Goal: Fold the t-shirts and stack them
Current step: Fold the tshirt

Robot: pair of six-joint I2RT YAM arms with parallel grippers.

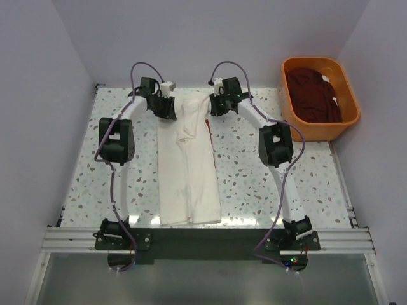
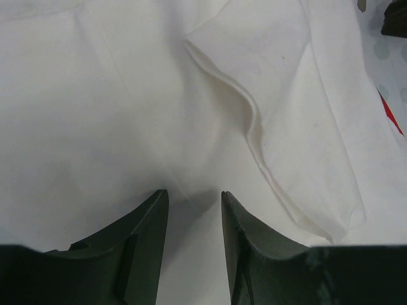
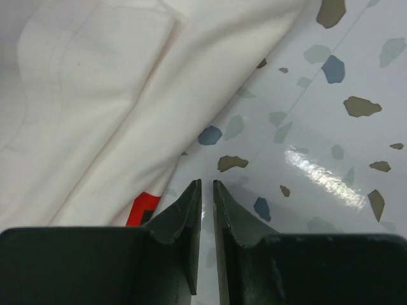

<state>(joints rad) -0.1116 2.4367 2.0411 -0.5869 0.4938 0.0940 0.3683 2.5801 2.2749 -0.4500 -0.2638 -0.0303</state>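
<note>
Orange tub [image 1: 320,130] with maroon shirt [image 1: 315,95], far right

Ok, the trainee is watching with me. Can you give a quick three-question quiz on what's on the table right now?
1. True or false: the cream-white t-shirt lies spread flat with both sleeves out.
2. What lies in the orange tub? A) a cream-white shirt B) a dark maroon shirt C) a bright red shirt
3. Fill in: the tips of the right gripper hang over the bare ____, just beside the shirt's edge.

Key
1. False: it is folded lengthwise into a long strip.
2. B: the dark maroon t-shirt.
3. table
</note>
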